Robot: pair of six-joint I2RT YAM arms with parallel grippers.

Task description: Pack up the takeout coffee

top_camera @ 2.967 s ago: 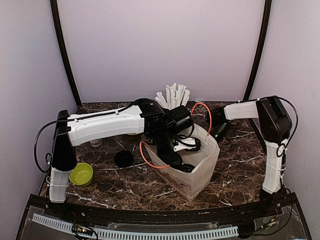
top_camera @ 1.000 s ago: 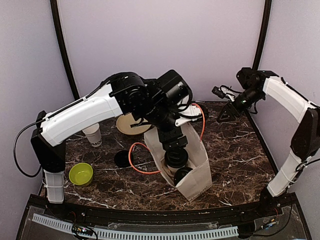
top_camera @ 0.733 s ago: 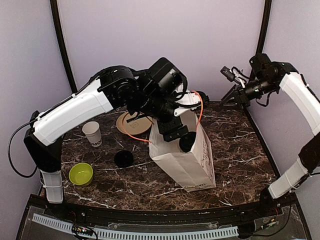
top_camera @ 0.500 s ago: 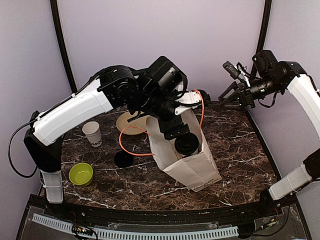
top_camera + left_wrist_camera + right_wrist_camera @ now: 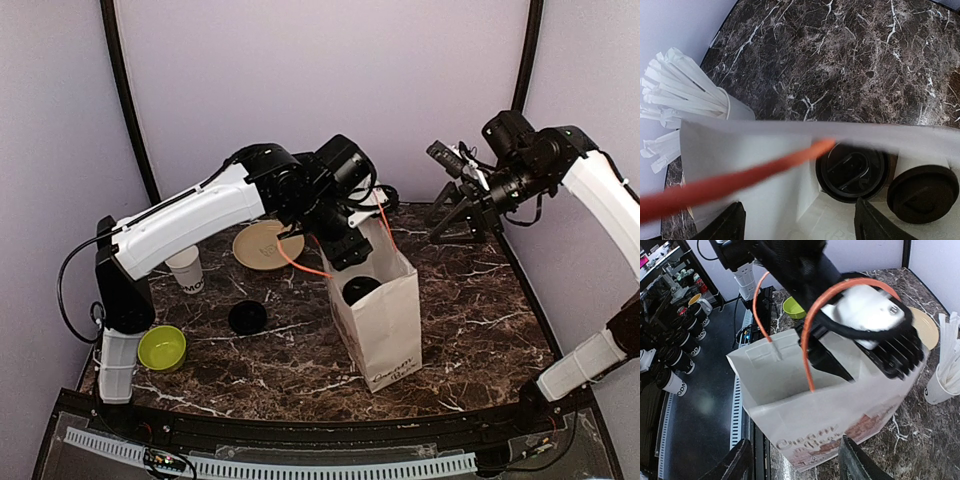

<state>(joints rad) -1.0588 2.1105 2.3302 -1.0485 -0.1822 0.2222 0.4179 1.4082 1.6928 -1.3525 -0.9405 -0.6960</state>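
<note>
The paper bag, tipped a moment earlier, stood upright on the desk again, both lidded coffee cups inside. My left fingers hung spread at its mouth, my right fingers spread and empty; packing seemed done.

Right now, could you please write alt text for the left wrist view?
Looking down into an open white paper bag, two black lids show side by side: one coffee cup, a second cup. An orange handle crosses the opening; a cup of straws stands outside on the marble table.

Two lidded cups inside bag; straws outside.
</note>
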